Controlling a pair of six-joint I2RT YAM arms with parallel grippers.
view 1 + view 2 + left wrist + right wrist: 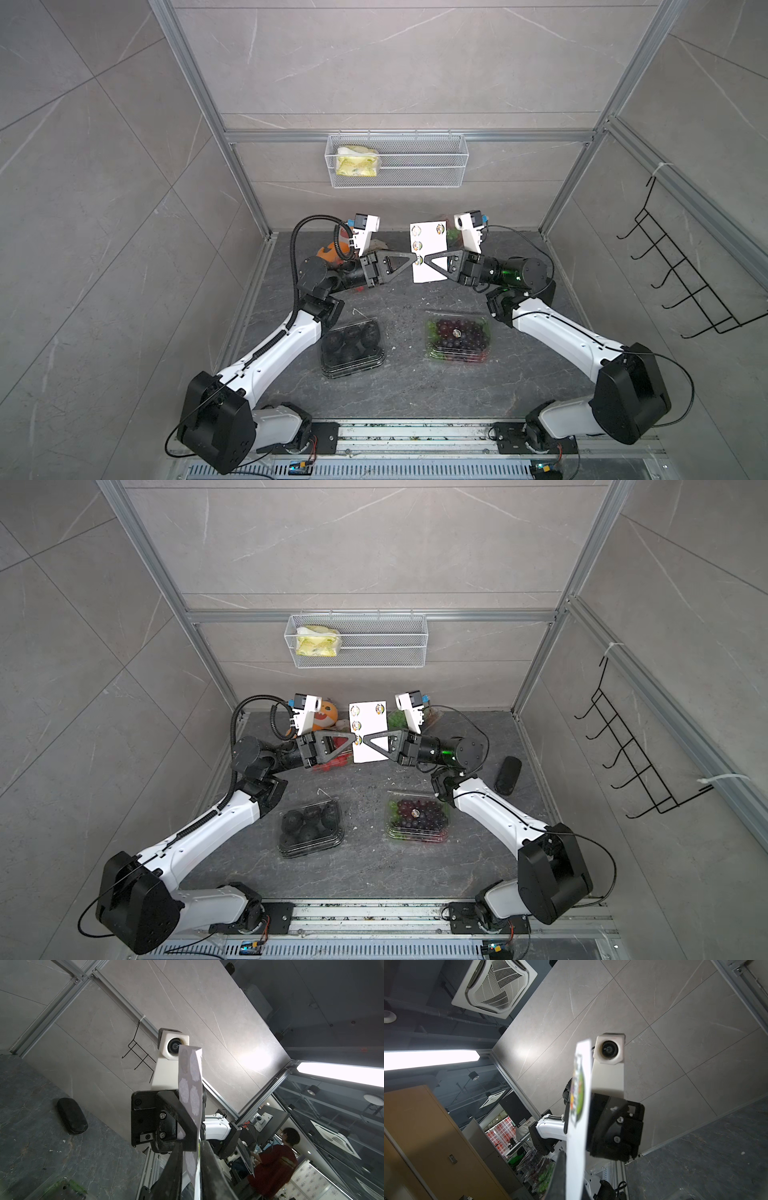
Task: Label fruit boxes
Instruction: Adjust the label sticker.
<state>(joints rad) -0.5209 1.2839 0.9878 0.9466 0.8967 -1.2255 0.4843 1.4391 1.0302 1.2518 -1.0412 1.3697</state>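
Dark tabletop (395, 386): right end effector (425, 260) clamps sticker sheet (429, 235); left end effector (414, 257), closure unclear, half-hides strawberry box (330, 766).

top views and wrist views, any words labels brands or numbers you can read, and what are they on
No text can be read in any view.
On the sticker sheet: colourful round prints, too small in both top views, blurred in the right wrist view.
On the round sticker atop the purple grape box: too small.
On the yellow packet in the wire basket: print too blurred.
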